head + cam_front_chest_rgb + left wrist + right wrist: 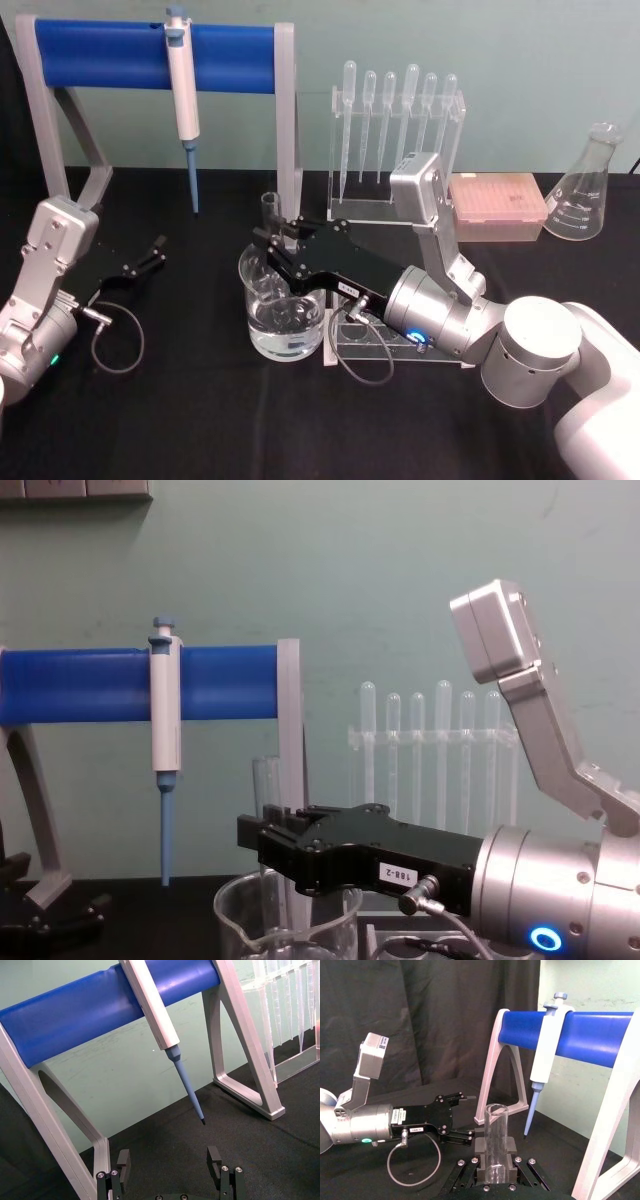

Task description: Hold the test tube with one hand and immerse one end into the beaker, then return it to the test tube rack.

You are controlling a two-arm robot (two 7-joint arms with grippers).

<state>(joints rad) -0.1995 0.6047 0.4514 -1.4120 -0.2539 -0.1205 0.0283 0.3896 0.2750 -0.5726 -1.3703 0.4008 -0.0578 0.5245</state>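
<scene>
The test tube (pixel 268 207) stands upright, and my right gripper (pixel 272 246) is shut on its middle. In the right wrist view the test tube (pixel 495 1142) is clamped between the black fingers (pixel 481 1149), open rim up. The beaker (pixel 284 312) stands directly under the gripper with clear liquid in its bottom. In the chest view the test tube (pixel 265 785) passes behind the right gripper (pixel 268 848) and runs down inside the rim of the beaker (pixel 240 920); its lower end is hidden. My left gripper (pixel 152 254) rests open at the table's left, holding nothing.
A white-and-blue pipettor (pixel 182 95) hangs on the blue-barred stand (pixel 100 55) at the back left. A clear rack of thin pipettes (pixel 395 120) is behind the beaker. A pink tip box (pixel 495 205) and a conical flask (pixel 585 190) stand at the back right.
</scene>
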